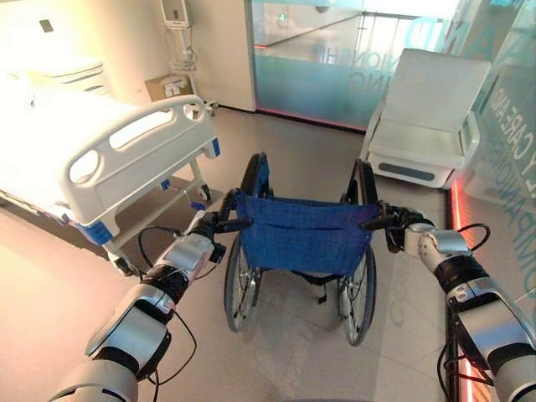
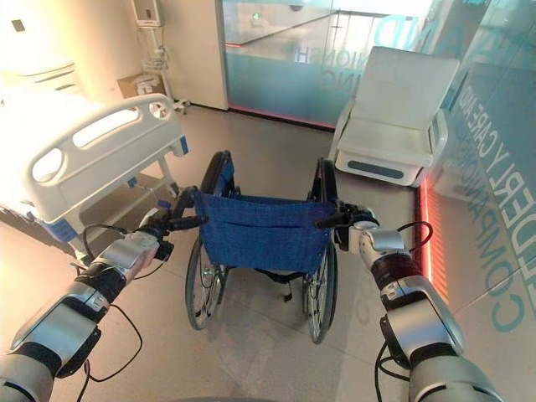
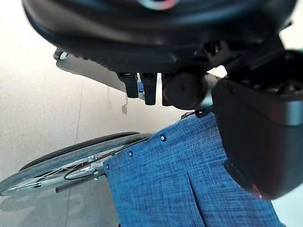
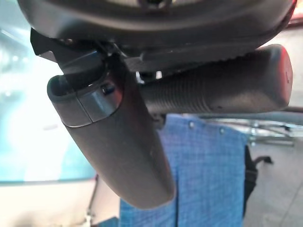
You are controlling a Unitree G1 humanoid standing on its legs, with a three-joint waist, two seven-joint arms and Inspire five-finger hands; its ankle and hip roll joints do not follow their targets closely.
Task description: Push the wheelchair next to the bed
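Your left hand is open at the wheelchair's left push handle, your right hand is open around the right push handle. Wheelchair stands on the floor, near the bed footboard, not beside it. White armchair beyond.

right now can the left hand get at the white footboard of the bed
Probably not yet: the left hand is open at the blue fabric wheelchair's black push handle, and open floor separates it from the white footboard.
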